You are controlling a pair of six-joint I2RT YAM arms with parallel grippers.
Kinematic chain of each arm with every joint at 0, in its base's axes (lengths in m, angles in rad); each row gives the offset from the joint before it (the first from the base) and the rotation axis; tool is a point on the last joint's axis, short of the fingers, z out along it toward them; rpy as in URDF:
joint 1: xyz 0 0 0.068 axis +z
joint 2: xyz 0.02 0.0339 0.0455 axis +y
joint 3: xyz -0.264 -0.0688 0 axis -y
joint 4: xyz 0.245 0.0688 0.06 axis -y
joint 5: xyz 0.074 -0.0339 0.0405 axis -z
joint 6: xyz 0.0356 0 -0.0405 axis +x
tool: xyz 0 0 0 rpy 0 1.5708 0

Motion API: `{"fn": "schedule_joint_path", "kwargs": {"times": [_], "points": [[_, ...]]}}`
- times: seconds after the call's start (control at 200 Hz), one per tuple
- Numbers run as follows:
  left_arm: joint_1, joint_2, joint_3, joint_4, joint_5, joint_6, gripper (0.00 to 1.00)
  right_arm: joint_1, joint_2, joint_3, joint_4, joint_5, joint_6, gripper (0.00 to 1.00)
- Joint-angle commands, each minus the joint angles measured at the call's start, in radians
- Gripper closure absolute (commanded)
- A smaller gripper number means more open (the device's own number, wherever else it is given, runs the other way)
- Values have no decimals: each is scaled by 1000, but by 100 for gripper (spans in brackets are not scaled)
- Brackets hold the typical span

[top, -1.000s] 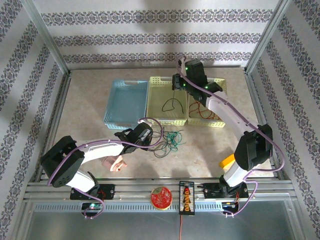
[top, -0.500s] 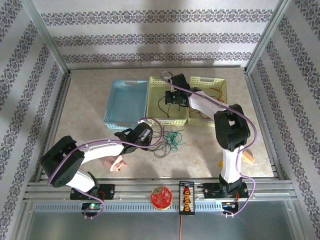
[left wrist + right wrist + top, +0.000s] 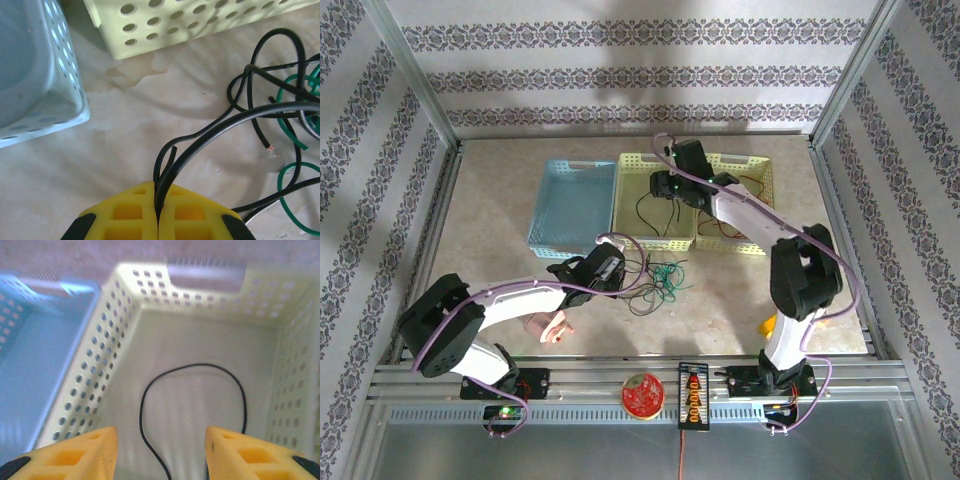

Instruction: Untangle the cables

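Far side of the beige worktop (image 3: 490, 210): three perforated baskets in a row. Blue basket (image 3: 570, 205) at left, pale yellow basket (image 3: 622, 215) just beside it in the middle, second yellow basket (image 3: 745, 160) at right. Near edge, by the metal rail (image 3: 620, 372): round red tin (image 3: 642, 393) just beside a black connector strip (image 3: 693, 395). Pink object (image 3: 550, 328) at front left.

A tangle of black cables (image 3: 642, 300) and green cables (image 3: 669, 275) lay on the desk (image 3: 495, 225) at the centre of the frame, with the left gripper (image 3: 623, 272) at its left edge. Above it stood three baskets in a row: a blue basket (image 3: 570, 200), a yellow basket (image 3: 655, 242) with a loose black loop (image 3: 650, 212) inside, beneath the right gripper (image 3: 660, 186), and a second yellow basket (image 3: 752, 162) holding red cables (image 3: 728, 230).
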Motion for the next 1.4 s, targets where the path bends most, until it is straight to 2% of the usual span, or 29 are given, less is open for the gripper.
{"fn": "schedule_joint_path", "kwargs": {"times": [0.0, 0.115, 0.23, 0.465, 0.56, 0.64, 0.805, 0.98, 1.13, 1.205, 1.274, 1.394], "points": [[4, -31, -2, 38, -10, -3, 100, 9, -84, -40, 11, 69, -51, 50], [4, -42, -11, 42, -15, -3, 100, 11, -172, -104, 6, 82, -62, 50], [4, -52, -24, 51, -18, -8, 100, 34, -295, -214, -17, 26, -59, 50], [4, -67, -58, 93, -18, -23, 100, 213, -455, -492, -61, -166, -8, 49], [4, -65, -59, 100, -15, -25, 100, 299, -439, -550, -52, -217, -14, 50], [4, -59, -58, 105, -17, -25, 100, 365, -404, -525, -114, -121, -71, 50], [4, -60, -64, 113, -15, -36, 100, 351, -332, -517, -82, -49, -38, 49], [4, -83, -84, 111, -25, -53, 100, 333, -230, -502, -70, -31, -12, 49], [4, -120, -104, 110, -43, -57, 66, 321, -160, -521, -100, -8, 13, 50], [6, -139, -108, 107, -49, -46, 51, 305, -151, -544, -97, -40, 25, 51], [13, -150, -106, 103, -41, -32, 43, 298, -159, -565, -91, -46, 27, 51], [39, -144, -90, 106, 20, 1, 37, 291, -178, -587, -85, -65, 22, 51]]}}
